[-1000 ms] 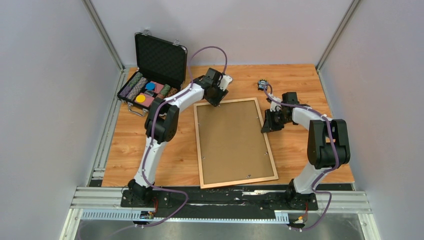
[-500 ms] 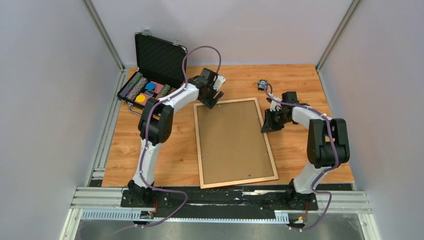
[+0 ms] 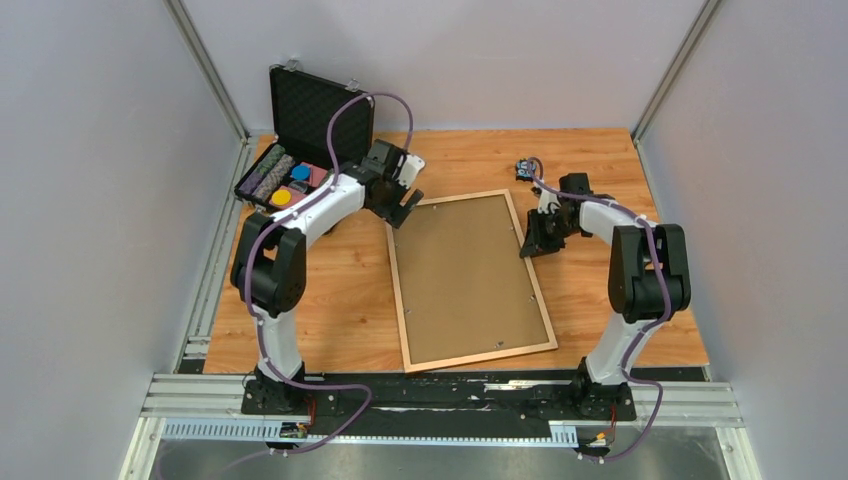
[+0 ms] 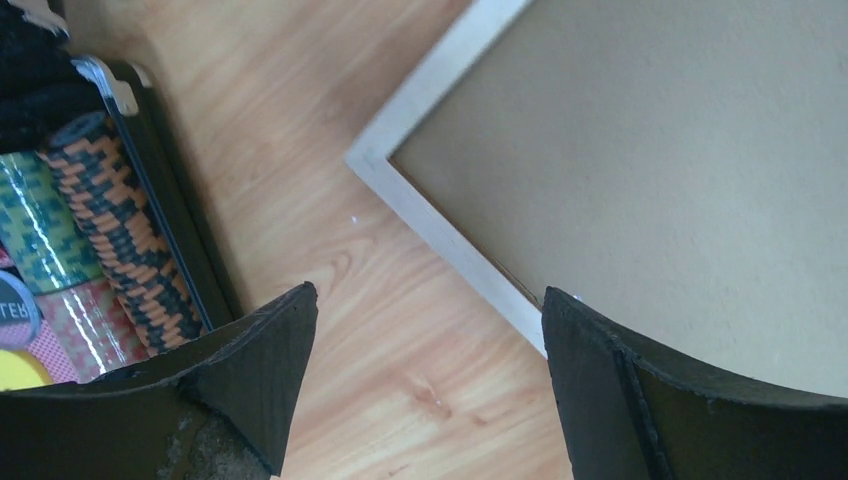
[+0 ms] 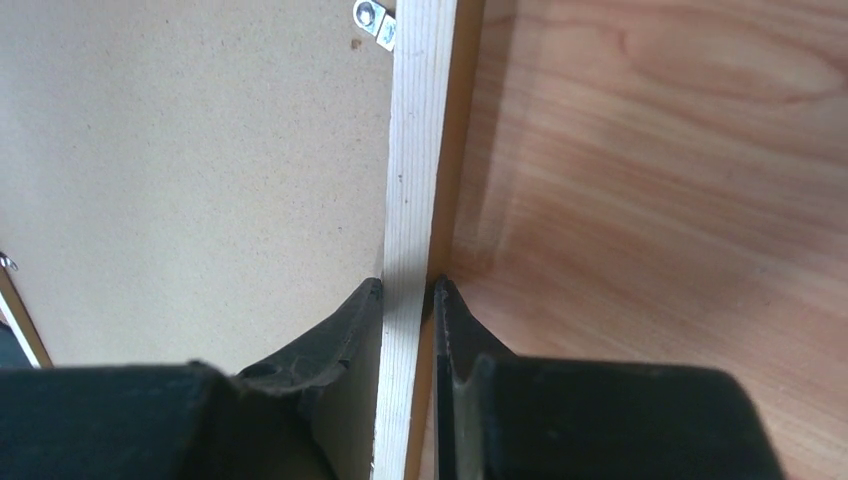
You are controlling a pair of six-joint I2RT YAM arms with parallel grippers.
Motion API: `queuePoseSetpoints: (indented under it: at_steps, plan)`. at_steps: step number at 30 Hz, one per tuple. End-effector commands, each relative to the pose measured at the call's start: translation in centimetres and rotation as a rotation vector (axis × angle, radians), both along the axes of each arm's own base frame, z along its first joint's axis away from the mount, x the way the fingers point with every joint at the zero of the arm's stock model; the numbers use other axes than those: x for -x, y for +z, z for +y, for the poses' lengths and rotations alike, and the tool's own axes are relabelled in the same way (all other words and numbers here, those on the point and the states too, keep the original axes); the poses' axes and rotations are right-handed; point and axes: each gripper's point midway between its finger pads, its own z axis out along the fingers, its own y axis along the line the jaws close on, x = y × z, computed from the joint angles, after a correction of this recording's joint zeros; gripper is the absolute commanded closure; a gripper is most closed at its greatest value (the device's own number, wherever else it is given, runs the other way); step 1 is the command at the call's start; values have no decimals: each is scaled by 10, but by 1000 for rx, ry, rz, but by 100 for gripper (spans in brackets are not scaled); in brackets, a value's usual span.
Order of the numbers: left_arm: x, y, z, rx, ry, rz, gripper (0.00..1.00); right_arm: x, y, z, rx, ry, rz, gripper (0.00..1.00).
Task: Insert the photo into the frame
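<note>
Tabletop (image 3: 335, 300): wrist view shows right gripper (image 5: 407, 286) pinching frame (image 5: 422, 120).

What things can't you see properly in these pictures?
- Photo: in no view; the brown board fills the frame, maybe hiding it.
- Small gadget, top view: too small to name.
- Case contents, top view: partly behind the left arm.
</note>
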Motion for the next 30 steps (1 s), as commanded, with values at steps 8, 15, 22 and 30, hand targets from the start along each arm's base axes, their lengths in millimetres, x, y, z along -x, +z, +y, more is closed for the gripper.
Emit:
queuePoseSetpoints:
  at_steps: [8, 15, 22, 30]
  plan:
    - [66, -31, 25, -13, -27, 105, 8, -48, 0, 1, -53, -86, -24, 100]
    - [66, -42, 25, -18, -32, 109, 7, -58, 4, -2, -27, -49, -57, 91]
    - [65, -35, 25, -17, -39, 99, 8, -66, 0, -6, 20, -50, -67, 63]
    - [67, -18, 33, -39, -46, 61, 8, -75, -6, -5, 47, -7, -85, 92]
